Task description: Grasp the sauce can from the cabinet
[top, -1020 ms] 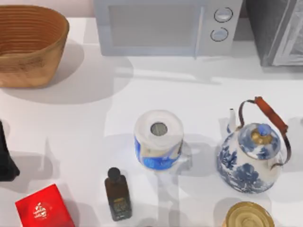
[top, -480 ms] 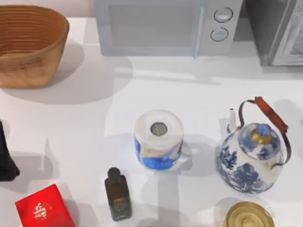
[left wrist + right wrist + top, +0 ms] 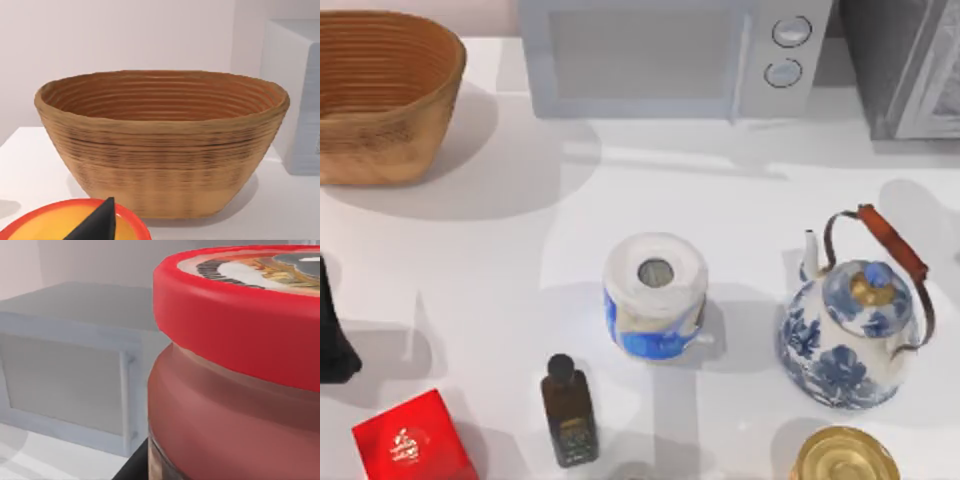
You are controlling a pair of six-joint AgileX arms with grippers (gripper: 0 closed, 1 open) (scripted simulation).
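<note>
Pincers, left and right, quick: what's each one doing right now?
Left pincer: cannot be told, near the basket.
Right pincer: cannot be told, right up against the sauce can.

The basket (image 3: 162,145) looks woven, ribbed and matt. The teapot (image 3: 848,335) looks glazed, glossy ceramic. The sauce can (image 3: 240,375) has a smooth red lid.

Red-topped, seemingly brownish sauce can (image 3: 235,365); blue-and-white teapot (image 3: 850,335)

Red-lidded, brown-sided sauce can (image 3: 235,390) stands upright near the dark grey cabinet (image 3: 905,65).
</note>
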